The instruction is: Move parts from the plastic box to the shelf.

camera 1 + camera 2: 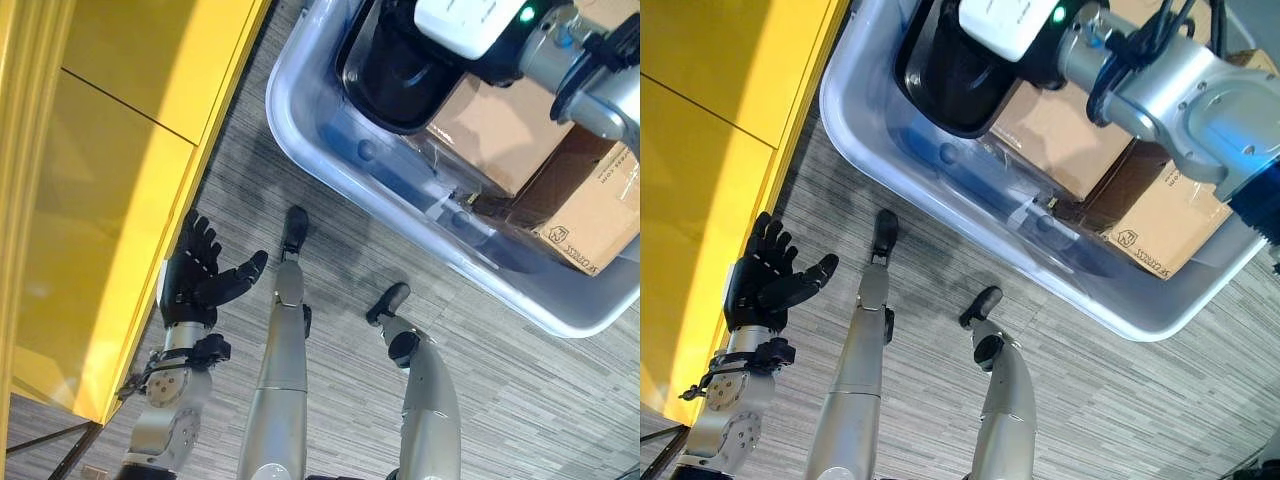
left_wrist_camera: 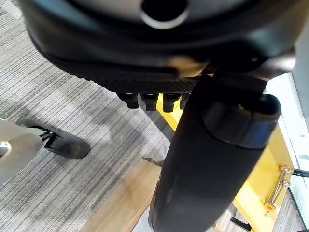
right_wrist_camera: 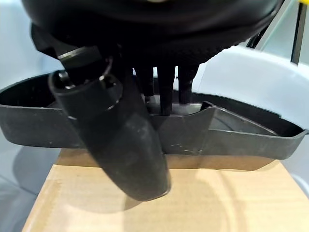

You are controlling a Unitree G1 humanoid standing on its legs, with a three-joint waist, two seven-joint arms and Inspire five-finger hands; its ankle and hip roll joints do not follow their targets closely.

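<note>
We are reaching our right hand [image 3: 120,130] into the plastic box [image 1: 330,150], where it is about to grip a black tray [image 3: 231,137]: in the right wrist view our fingers [image 3: 166,89] are hooking down inside the tray's wall while the thumb is lying against its outer face, so the hand is open around that rim, just starting to close. From the head views the black tray [image 1: 385,85] is sitting at the far end of the box, tilted up against the wall, with our right arm coming in over it. Just beneath and beside the tray, cardboard boxes [image 1: 500,130] are filling the rest of the bin; the tray's lower edge is resting on the top of one of them.

We are holding our left hand [image 1: 200,275] out low over the grey striped floor [image 1: 500,380], fingers spread apart and relaxed, thumb angled outward, grasping nothing. It is hanging just beside the yellow shelf [image 1: 110,170], close to its edge without touching it. The plastic box is lying on the floor, well apart from the left hand and near the shelf's far end.
</note>
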